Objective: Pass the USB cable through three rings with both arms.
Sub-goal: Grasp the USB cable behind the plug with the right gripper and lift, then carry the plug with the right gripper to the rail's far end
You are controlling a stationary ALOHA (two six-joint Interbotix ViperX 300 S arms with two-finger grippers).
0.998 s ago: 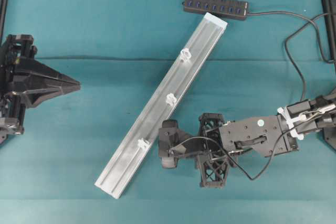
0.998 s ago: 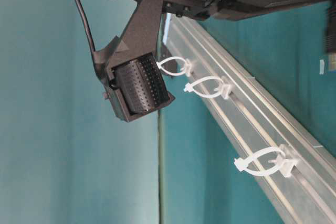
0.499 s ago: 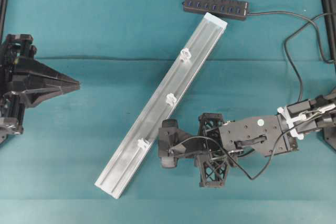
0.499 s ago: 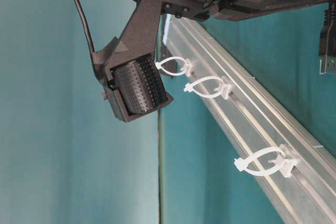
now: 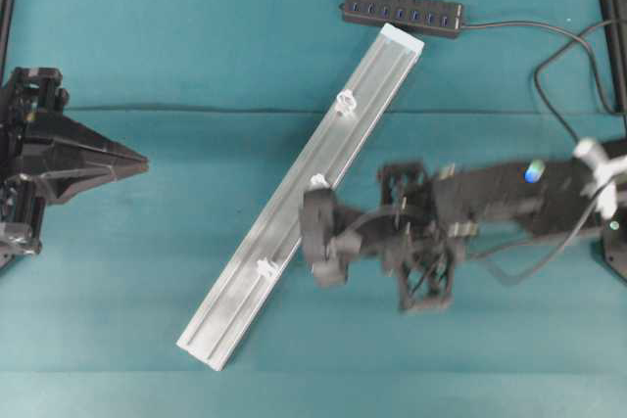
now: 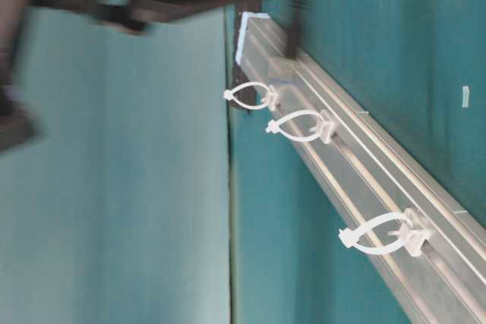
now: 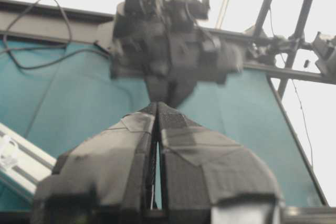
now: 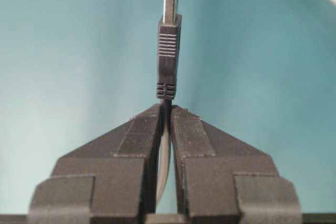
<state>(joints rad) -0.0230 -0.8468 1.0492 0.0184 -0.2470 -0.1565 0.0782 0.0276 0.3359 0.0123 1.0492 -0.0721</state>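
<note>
Since earlier: we are swinging our right hand (image 8: 164, 109), clamped on the USB cable (image 8: 168, 51), up off the table; left hand (image 7: 157, 109) together, idle. Risk: plug snagging the loop through misalignment.

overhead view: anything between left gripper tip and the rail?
Nothing: only bare teal table between the left gripper and the rail, per overhead view.

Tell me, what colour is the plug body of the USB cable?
Black, with a silver metal tip; the USB cable shows best in the right wrist view.
</note>
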